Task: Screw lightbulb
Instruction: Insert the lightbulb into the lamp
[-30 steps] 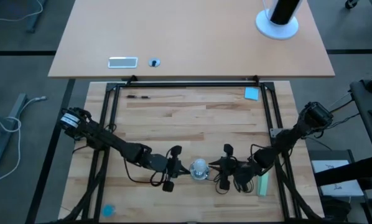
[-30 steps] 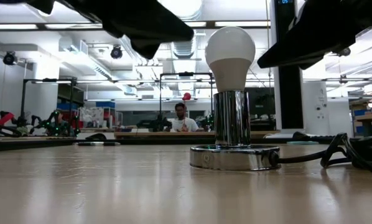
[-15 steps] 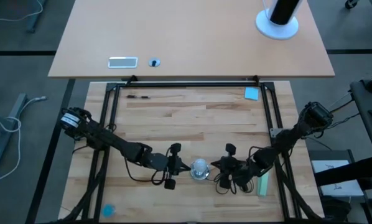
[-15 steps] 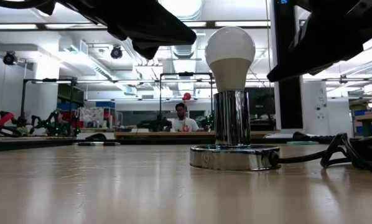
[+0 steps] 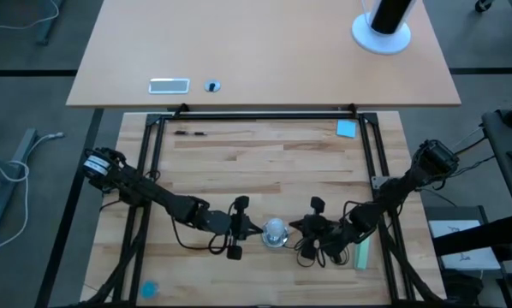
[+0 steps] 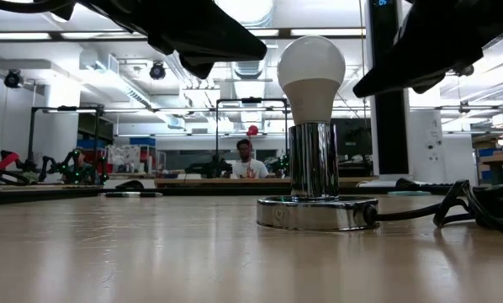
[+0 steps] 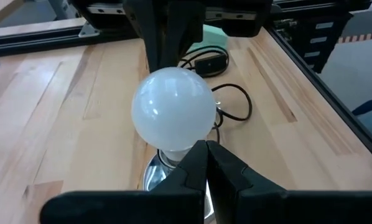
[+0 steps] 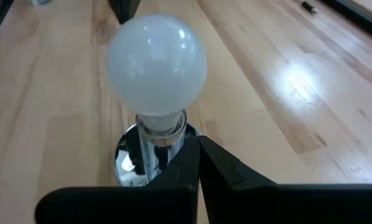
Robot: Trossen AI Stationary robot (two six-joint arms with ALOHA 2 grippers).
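High view | lightbulb (image 5: 275,229) upright in socket (image 6: 317,212) | left pincer (image 5: 249,229), right pincer (image 5: 300,228) closed, flanking, apart

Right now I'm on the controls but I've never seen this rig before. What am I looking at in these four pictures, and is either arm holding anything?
You have two dark robot arms at a wooden table. The overhead picture shows the whole table. The left gripper and the right gripper sit on either side of the lightbulb, near the front edge.

The table-height picture looks across the surface. There the white lightbulb stands upright in a shiny socket with a black cord, and the arms hang above it.

The other two pictures come from cameras on each wrist. Each looks past that arm's own closed fingers at the bulb.

Both grippers are shut and hold nothing. Neither appears to touch the bulb. A pale green block lies by the right arm.
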